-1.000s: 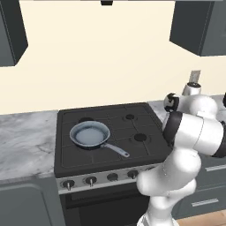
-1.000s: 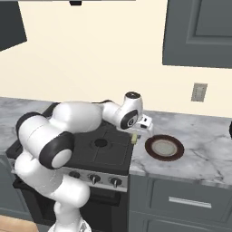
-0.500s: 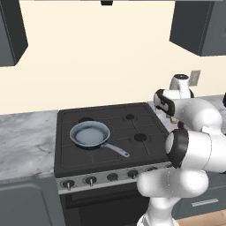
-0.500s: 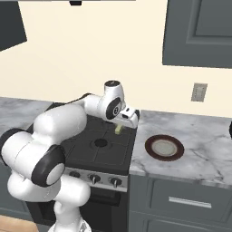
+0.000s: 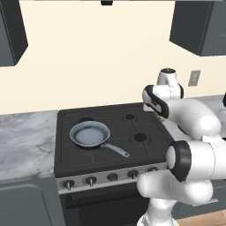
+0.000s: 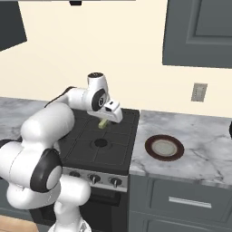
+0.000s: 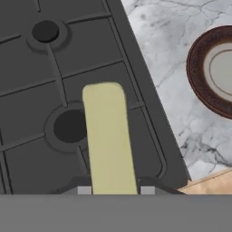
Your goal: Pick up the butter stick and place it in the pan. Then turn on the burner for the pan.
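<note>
Above the stove's (image 6: 113, 149) right side, the gripper (image 6: 105, 121) hangs clamped on the butter stick (image 7: 108, 140), well apart from the pan (image 5: 90, 134) at left.

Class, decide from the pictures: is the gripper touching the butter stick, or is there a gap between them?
Touching. In the hand view the butter stick runs straight down between the gripper fingertips, clamped on both sides; the right base view shows it hanging from the gripper above the stove.

Matt pale butter stick (image 7: 108, 140), veined marble counter (image 7: 172, 59), matt black stove grate (image 7: 68, 72).
</note>
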